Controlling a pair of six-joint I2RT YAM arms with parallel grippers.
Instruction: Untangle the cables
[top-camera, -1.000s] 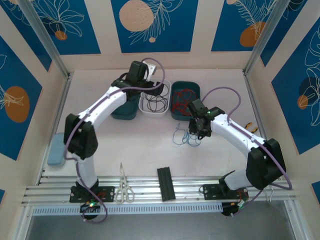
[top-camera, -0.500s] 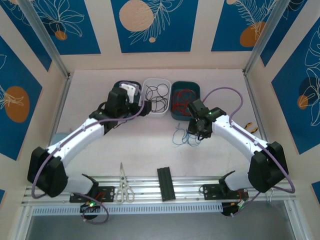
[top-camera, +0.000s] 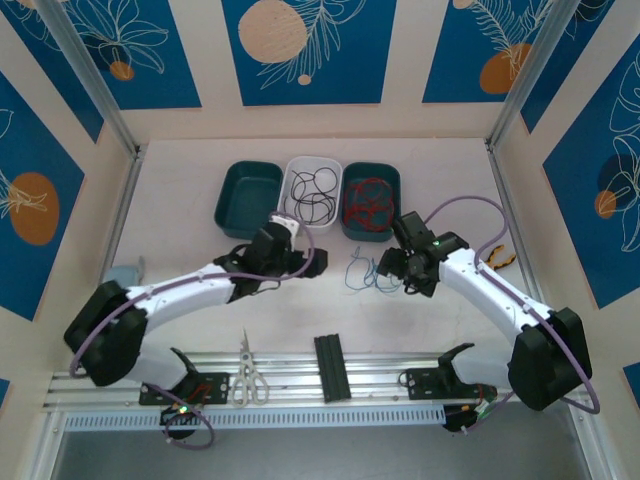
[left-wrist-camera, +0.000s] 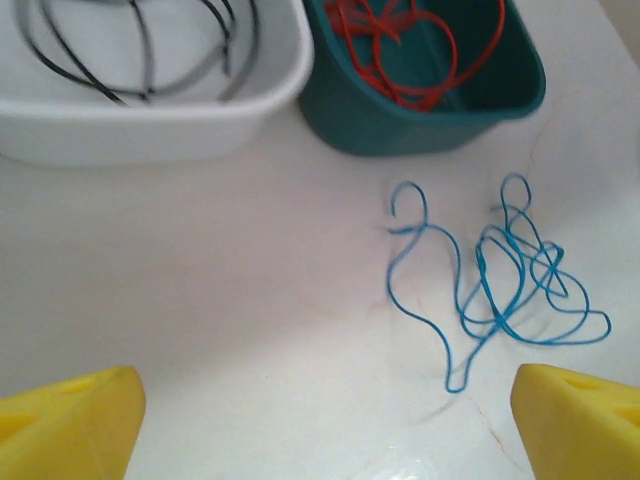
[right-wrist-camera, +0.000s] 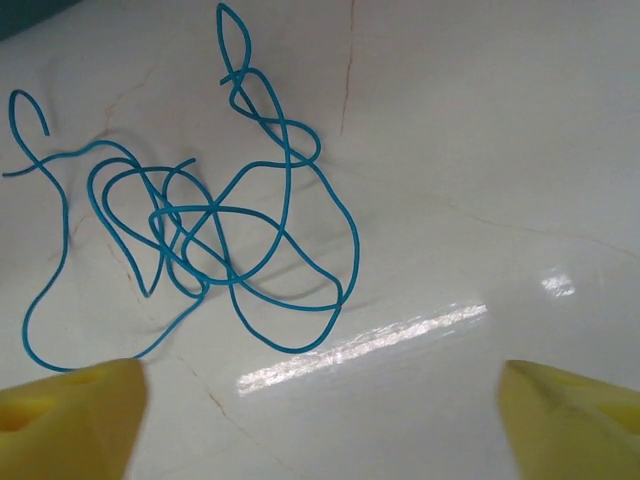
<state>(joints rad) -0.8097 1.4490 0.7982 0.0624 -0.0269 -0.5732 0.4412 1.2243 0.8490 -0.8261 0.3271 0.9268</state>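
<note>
Near edge, bottom of the top view: scissors (top-camera: 248, 378) sit on the rail, not in play.

Mid-counter:
- Left claw (left-wrist-camera: 325, 430) is spread wide and holds nothing. Its yellow fingertips (left-wrist-camera: 65, 425) are at the bottom corners of its wrist view, and the tangle is ahead of it toward the right.
- Right claw (right-wrist-camera: 320, 425) is likewise spread and empty. It hangs just short of the tangle, which sits upper left in its wrist view.

Blue cable (right-wrist-camera: 205, 235) lies flat on the bare counter (top-camera: 450, 200), between the two claws and just in front of the trays. It forms several overlapping loops crossing at one dense centre, with a hooked free end sticking out at the left. Cannot tell whether it is one wire or several.

Far, upper centre of the top view:
- Black cables (top-camera: 313, 190) are in the white tray (top-camera: 310, 227).
- Red cables (top-camera: 366, 200) are in the teal tray (top-camera: 398, 200) beside it.
- The empty teal tray (top-camera: 248, 198) is left of the white one.

Judgement:
- Red and black look sorted, so blue is the step in hand. It is at approach stage, with no grasp made.
- The next move calls for one claw to come down to the counter and pinch an outer strand or the hooked end. The other claw then takes a separate loop and pulls away to open the crossings.
- The wire is hair-thin and flat on the surface, so the fingertips need to touch down almost flush or they will close on nothing.
</note>
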